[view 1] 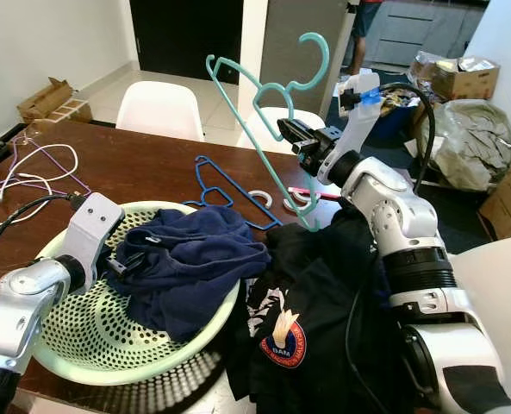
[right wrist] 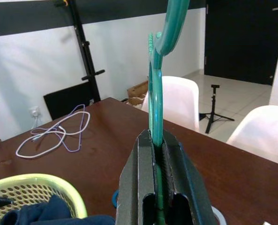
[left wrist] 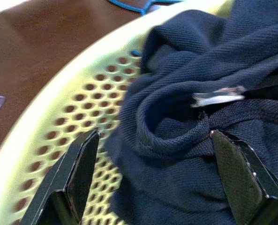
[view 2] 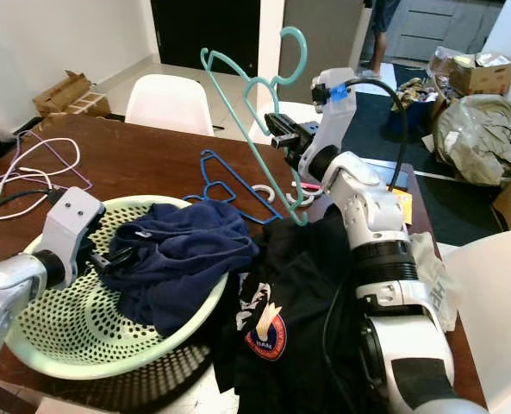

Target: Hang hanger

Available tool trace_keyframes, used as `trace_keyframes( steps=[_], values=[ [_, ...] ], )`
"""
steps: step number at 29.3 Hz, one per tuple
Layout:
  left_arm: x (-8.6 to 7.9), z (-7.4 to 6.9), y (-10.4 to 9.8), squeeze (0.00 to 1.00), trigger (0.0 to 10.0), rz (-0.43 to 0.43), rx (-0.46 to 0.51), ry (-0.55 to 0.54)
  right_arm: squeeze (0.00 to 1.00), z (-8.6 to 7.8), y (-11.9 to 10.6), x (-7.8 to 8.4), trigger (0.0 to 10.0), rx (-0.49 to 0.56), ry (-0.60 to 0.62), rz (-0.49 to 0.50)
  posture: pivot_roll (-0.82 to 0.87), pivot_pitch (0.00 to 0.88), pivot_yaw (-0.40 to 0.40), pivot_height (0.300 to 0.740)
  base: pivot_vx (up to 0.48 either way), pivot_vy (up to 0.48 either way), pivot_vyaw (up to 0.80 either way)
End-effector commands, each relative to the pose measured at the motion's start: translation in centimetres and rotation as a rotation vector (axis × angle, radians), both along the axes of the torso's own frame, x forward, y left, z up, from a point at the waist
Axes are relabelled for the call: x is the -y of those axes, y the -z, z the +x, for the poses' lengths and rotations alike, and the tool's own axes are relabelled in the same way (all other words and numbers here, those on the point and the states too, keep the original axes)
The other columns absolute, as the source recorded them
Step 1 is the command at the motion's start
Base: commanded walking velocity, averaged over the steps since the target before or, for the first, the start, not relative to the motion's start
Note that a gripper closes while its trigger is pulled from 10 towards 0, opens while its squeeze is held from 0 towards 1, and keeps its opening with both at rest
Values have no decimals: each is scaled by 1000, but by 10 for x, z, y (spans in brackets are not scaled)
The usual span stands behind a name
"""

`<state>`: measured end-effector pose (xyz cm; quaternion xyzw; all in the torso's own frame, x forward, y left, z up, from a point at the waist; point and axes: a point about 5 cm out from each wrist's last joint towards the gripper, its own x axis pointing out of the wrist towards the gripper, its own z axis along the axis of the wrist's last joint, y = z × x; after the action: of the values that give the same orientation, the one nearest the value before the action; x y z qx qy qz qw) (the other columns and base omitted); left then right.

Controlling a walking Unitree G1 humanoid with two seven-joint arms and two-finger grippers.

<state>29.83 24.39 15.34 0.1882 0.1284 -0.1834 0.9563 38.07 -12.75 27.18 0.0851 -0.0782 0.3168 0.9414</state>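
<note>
My right gripper (view 1: 291, 136) is raised over the far side of the brown table (view 1: 143, 164) and is shut on a teal plastic hanger (view 1: 257, 103), which stands tilted with its hook uppermost. In the right wrist view the hanger (right wrist: 156, 89) runs up from between the clamped fingers (right wrist: 139, 183). A blue hanger (view 1: 225, 185) lies flat on the table behind the basket. My left gripper (left wrist: 153, 178) is open inside the pale green perforated basket (view 1: 74, 345), its fingers either side of a fold of the navy garment (view 1: 190, 259).
A black garment with a round badge (view 1: 311, 328) hangs over the table's near right edge. White and purple hangers (view 1: 27, 177) lie at the far left. White chairs (view 1: 160, 108) stand behind the table. Boxes and bags (view 1: 462, 95) crowd the right; a person (view 1: 364, 30) stands far back.
</note>
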Motion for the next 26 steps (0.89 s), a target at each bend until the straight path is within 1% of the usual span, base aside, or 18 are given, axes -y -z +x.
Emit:
trace_keyframes(
  steps=[1,4,5,6,7,8,9,10,18,19,20,23,24,25,26],
  values=[
    [5,0,7,0,10000,-2,-29,25,0,-1,0,4,0,-3,10,6,36,0,-73,740,0,0,0],
    [9,1,13,0,10000,-16,-42,46,0,-2,-1,5,0,-4,11,0,30,0,-79,740,0,0,0],
    [11,1,15,0,8314,-24,-44,56,0,-2,-2,5,0,-5,11,-2,31,0,-82,740,0,0,0],
    [11,1,15,0,8314,-24,-44,56,0,-2,-2,5,0,-5,11,-2,31,0,-82,740,0,0,0],
    [13,1,16,0,4196,-32,-46,64,0,-2,-2,4,0,-5,8,-3,33,0,-86,740,0,0,0],
    [13,1,16,0,4196,-32,-46,64,0,-2,-2,4,0,-5,8,-3,33,0,-86,740,0,0,0],
    [13,0,16,0,1098,-37,-46,68,0,-2,-3,3,0,-5,3,-4,36,0,-89,740,0,0,0],
    [13,-1,17,0,0,-42,-47,71,0,-2,-3,1,0,-5,-3,-3,41,0,-91,740,0,0,0],
    [11,-3,17,0,0,-42,-47,84,0,-3,-4,-3,0,-9,-17,1,52,0,-97,740,0,0,0],
    [11,-3,11,0,0,-28,-27,88,0,-3,-3,-5,0,-13,-20,4,56,0,-98,740,0,0,0],
    [11,-3,11,0,0,-28,-27,88,0,-3,-3,-5,0,-13,-20,4,56,0,-98,740,0,0,0],
    [10,-2,-4,0,0,14,23,99,0,-2,0,-6,0,-22,-22,9,62,0,-97,740,0,0,0],
    [11,-2,-15,0,0,20,59,107,0,-2,1,-7,0,-25,-22,14,66,0,-96,740,0,0,0],
    [11,-2,-15,0,0,20,59,107,0,-2,1,-7,0,-25,-22,14,66,0,-96,740,0,0,0],
    [13,-3,-30,0,0,13,107,122,0,-2,2,-7,0,-28,-23,21,69,0,-95,740,0,0,0]
  ],
)
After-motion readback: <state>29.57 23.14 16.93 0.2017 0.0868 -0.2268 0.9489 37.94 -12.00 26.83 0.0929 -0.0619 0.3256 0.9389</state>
